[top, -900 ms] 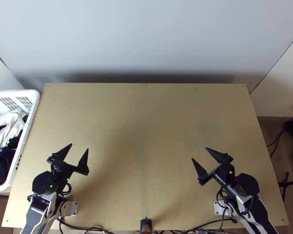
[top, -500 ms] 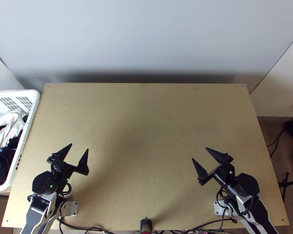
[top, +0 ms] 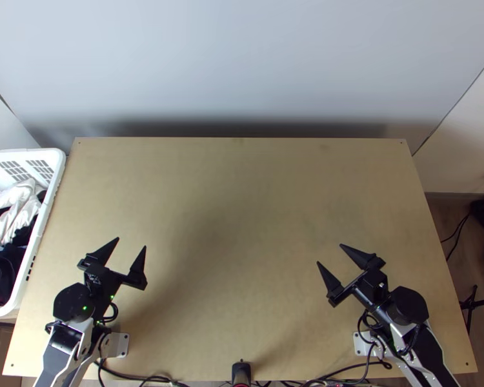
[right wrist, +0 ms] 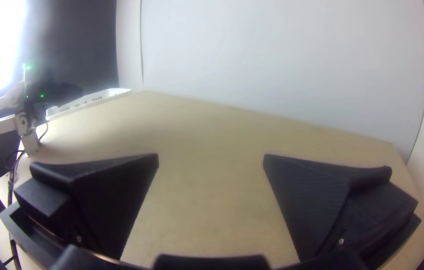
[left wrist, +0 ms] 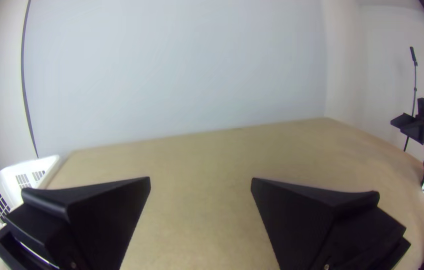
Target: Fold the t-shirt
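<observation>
In the top view my left gripper [top: 131, 244] is open over the table's near left part, with nothing between its fingers. My right gripper [top: 329, 254] stands open over the near right part, likewise holding nothing. The left wrist view has my left gripper [left wrist: 200, 178] with its two fingers wide apart above bare wood. The fingers of my right gripper [right wrist: 211, 154] are spread as well in the right wrist view. White cloth [top: 24, 205] and dark cloth [top: 8, 263] lie bunched in the basket; whether a t-shirt is among them I cannot tell.
The white basket [top: 46, 217] stands along the left edge of the light wooden table [top: 242, 213]. Behind the table rises a pale wall [top: 242, 64]. Black cables [top: 139, 376] run along the near edge, beside a small black device [top: 241, 372].
</observation>
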`<state>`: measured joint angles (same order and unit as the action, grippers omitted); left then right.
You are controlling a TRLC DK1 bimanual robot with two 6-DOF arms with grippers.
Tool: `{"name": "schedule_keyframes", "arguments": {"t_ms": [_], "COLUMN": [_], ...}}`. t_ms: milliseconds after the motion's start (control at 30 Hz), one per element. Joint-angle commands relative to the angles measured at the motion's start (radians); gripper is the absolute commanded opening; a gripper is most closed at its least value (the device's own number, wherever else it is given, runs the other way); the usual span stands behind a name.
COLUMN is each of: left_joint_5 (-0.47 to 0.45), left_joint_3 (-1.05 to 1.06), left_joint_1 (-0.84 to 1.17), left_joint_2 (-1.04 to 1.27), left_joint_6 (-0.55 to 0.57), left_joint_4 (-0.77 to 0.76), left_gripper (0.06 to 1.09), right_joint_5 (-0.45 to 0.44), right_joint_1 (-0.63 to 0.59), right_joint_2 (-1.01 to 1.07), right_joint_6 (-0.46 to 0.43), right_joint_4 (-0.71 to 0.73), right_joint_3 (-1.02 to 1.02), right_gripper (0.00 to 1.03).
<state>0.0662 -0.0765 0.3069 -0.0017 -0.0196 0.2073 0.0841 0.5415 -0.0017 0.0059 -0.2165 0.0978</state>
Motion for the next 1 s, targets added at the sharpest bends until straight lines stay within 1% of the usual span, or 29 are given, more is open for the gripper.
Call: {"name": "schedule_keyframes", "arguments": {"t_ms": [0,767,867,900,967], "left_joint_5": [0.0,0.0,0.0,0.0,0.0], "left_joint_3": [0.0,0.0,0.0,0.0,0.0], "left_joint_1": [0.0,0.0,0.0,0.0,0.0], "left_joint_2": [0.0,0.0,0.0,0.0,0.0], "left_joint_6": [0.0,0.0,0.0,0.0,0.0], "left_joint_4": [0.0,0.0,0.0,0.0,0.0], "left_gripper": [1.04,1.04,1.04,1.04,1.04], "right_joint_5": [0.0,0.0,0.0,-0.012,-0.064], "right_joint_1": [0.0,0.0,0.037,0.048,0.037], "right_joint_2": [0.0,0.0,0.0,-0.001,-0.001], "right_joint_6": [0.0,0.0,0.002,0.002,-0.003], "right_joint_4": [0.0,0.0,0.0,0.0,0.011], "right_joint_3": [0.0,0.0,0.0,0.0,0.0], "right_gripper": [0.98,0.98,0.98,0.98,0.98]}}
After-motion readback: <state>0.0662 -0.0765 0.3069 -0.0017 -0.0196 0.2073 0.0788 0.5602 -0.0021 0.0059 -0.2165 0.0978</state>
